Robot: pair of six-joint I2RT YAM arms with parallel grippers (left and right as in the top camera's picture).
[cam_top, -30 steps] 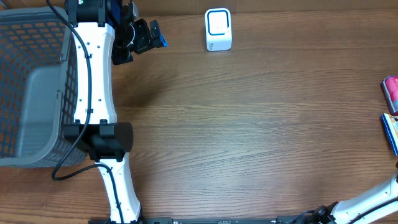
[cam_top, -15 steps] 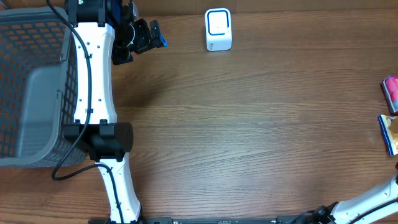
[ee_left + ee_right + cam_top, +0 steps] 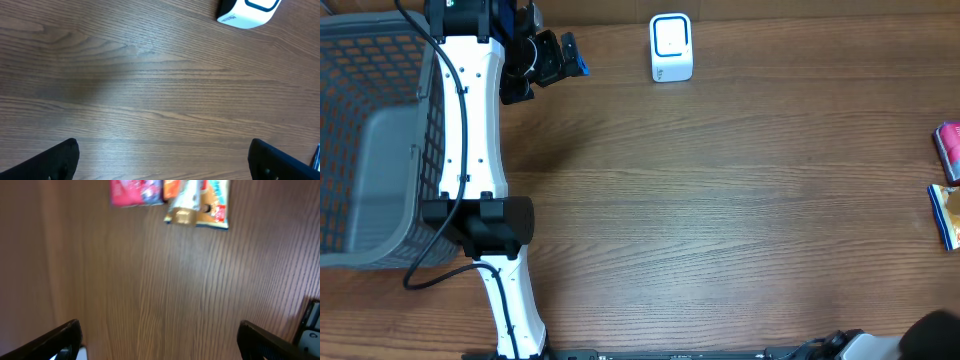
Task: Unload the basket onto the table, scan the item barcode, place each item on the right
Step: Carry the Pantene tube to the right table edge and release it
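the left pincer (image 3: 164,164) is seen with its two dark fingers spread wide at the lower corners of the left wrist view, and nothing is held between them; only bare wood of the counter (image 3: 720,200) is found under the gap. in the overhead view this pincer is placed near the far edge of the counter, between the grey mesh basket (image 3: 370,150) at the left and the white barcode scanner (image 3: 671,47), which is stood upright near the far edge.

the right pincer (image 3: 162,341) is likewise shown opened wide and gripping nothing, with bare wood beneath it. the items to be scanned are laid flat at the far right edge of the counter, well apart from the scanner: a pink packet (image 3: 948,150) and, just beside it, a blue and orange packet (image 3: 945,215). both are cut off by the frame edge in the overhead view. in the right wrist view they are blurred, so no barcode can be made out.
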